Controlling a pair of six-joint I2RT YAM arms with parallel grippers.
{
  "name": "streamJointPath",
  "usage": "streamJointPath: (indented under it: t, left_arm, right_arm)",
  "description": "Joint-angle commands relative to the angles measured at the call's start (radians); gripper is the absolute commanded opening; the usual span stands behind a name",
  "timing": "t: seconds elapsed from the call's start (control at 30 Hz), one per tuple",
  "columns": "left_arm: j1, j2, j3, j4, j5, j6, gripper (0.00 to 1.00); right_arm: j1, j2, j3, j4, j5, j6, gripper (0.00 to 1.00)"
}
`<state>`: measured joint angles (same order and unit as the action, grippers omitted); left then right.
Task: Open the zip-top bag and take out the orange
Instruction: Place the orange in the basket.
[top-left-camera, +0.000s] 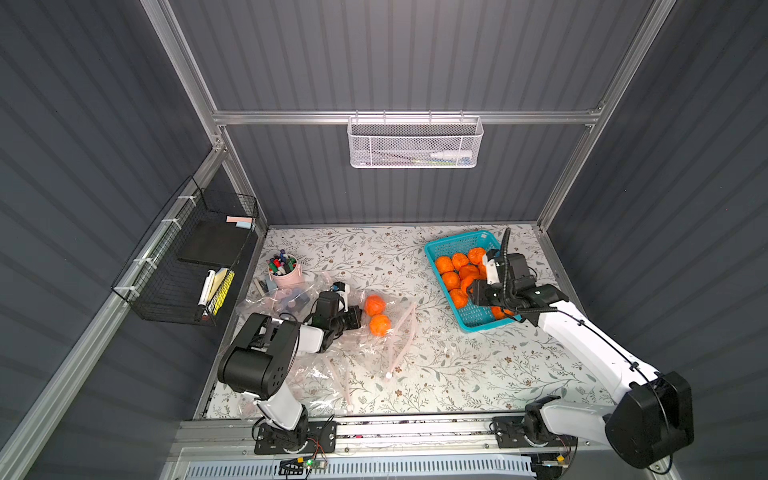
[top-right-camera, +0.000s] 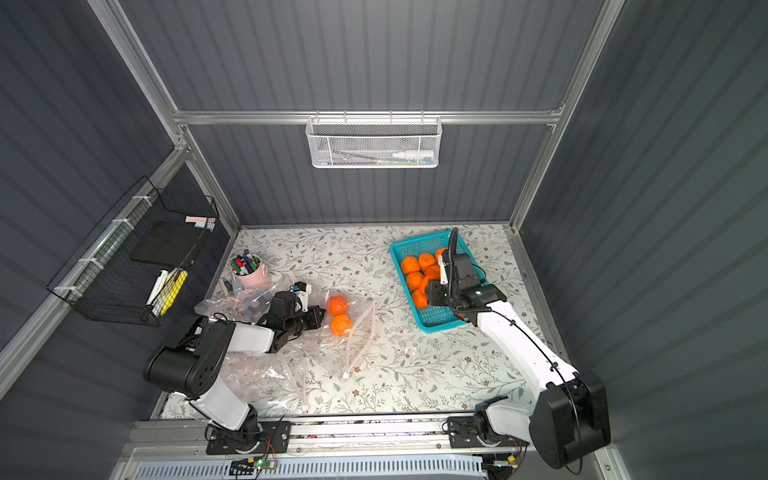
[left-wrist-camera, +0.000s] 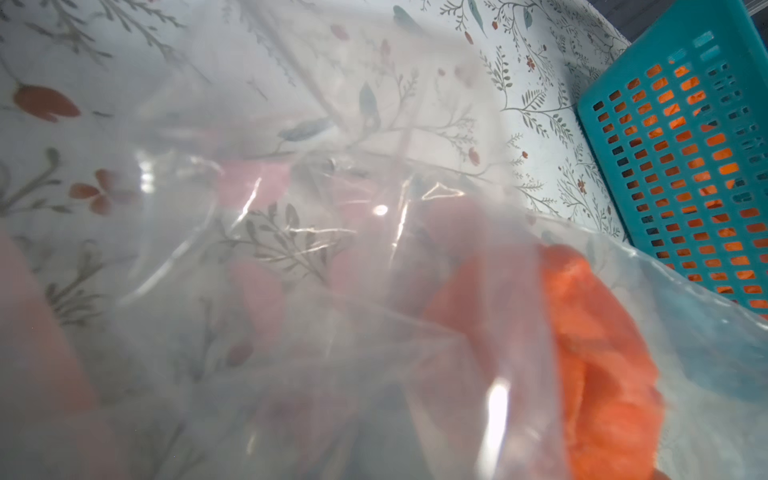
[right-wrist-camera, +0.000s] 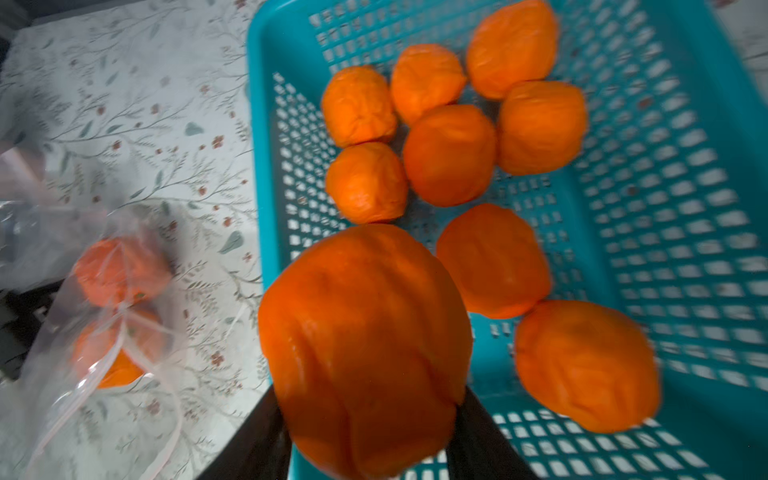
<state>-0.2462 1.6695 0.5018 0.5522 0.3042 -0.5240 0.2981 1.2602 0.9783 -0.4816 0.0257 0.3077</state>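
Note:
A clear zip-top bag (top-left-camera: 399, 332) lies mid-table with two oranges (top-left-camera: 374, 305) (top-left-camera: 380, 324) inside, seen in both top views (top-right-camera: 338, 305). My left gripper (top-left-camera: 340, 291) sits at the bag's left edge, shut on its film. That film covers the left wrist view, with one orange (left-wrist-camera: 602, 365) showing through it. My right gripper (right-wrist-camera: 370, 415) is shut on another orange (right-wrist-camera: 365, 345) and holds it over the near left corner of the teal basket (right-wrist-camera: 685, 208). In a top view, this held orange (top-left-camera: 467, 286) hangs above the basket (top-left-camera: 457, 243).
Several oranges lie in the teal basket (top-right-camera: 419, 241). A pink cup of markers (top-left-camera: 284, 270) and another clear bag (top-left-camera: 282, 299) sit at the left. More crumpled bags (top-left-camera: 328, 374) lie near the front. A black wire rack (top-left-camera: 187, 257) hangs on the left wall.

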Motion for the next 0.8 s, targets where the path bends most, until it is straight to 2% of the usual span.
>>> streamJointPath:
  t: [0.0,0.1,0.27,0.4,0.57,0.63,0.77]
  left_arm:
    - [-0.007,0.034,-0.04,-0.172,-0.013,0.013,0.0]
    - [-0.007,0.028,-0.045,-0.171,-0.011,0.011,0.0]
    - [-0.007,0.03,-0.044,-0.171,-0.012,0.011,0.0]
    - [-0.007,0.031,-0.045,-0.167,-0.012,0.01,0.0]
    - [-0.007,0.033,-0.043,-0.168,-0.011,0.012,0.0]
    - [-0.006,0.033,-0.043,-0.167,-0.012,0.01,0.0]
    - [-0.007,0.036,-0.041,-0.167,-0.012,0.011,0.0]
  right_arm:
    - [-0.048,0.051,0.056,-0.05,0.183,0.005,0.24]
    - [-0.07,0.118,0.094,-0.055,0.266,-0.007,0.24]
    - [-0.095,0.282,0.177,-0.1,0.282,0.004,0.24]
    - [-0.102,0.358,0.199,-0.12,0.317,0.015,0.24]
    - [-0.117,0.422,0.196,-0.115,0.296,0.033,0.25]
    - [-0.123,0.433,0.192,-0.104,0.281,0.037,0.28]
    - [-0.132,0.456,0.204,-0.094,0.25,0.039,0.43]
